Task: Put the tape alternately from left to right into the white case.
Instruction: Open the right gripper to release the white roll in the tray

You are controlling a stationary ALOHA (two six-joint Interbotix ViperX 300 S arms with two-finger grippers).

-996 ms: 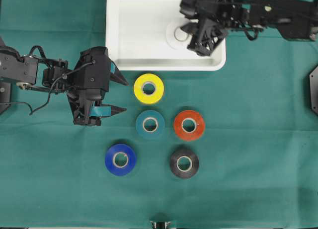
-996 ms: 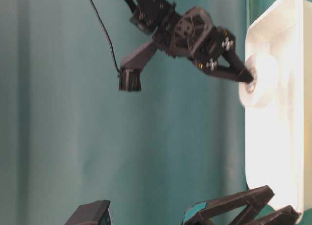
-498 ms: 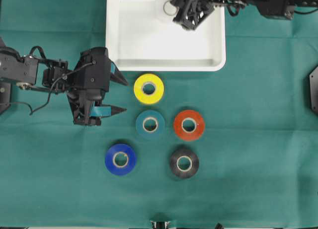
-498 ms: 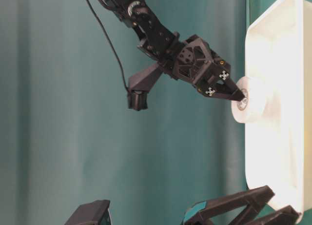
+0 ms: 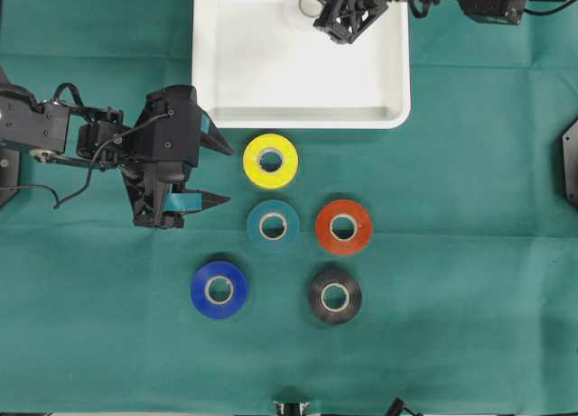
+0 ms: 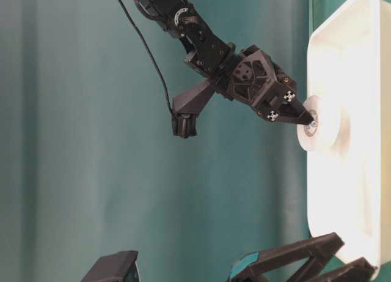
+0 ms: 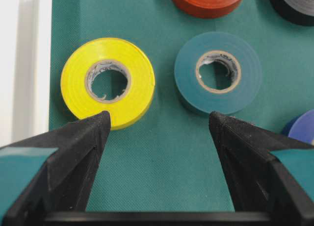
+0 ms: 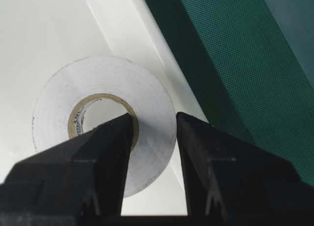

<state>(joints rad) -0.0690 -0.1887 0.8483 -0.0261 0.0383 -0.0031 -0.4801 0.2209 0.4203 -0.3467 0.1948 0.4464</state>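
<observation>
The right pincer (image 8: 153, 138) pinches the light, stiff white roll (image 8: 104, 119) through its wall, core to rim, a sound hold, while the left pincer (image 7: 157, 125) gapes wide.

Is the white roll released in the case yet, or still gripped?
Still gripped. The right gripper is shut on the white roll's wall, one finger through its core, over the white case.
</observation>
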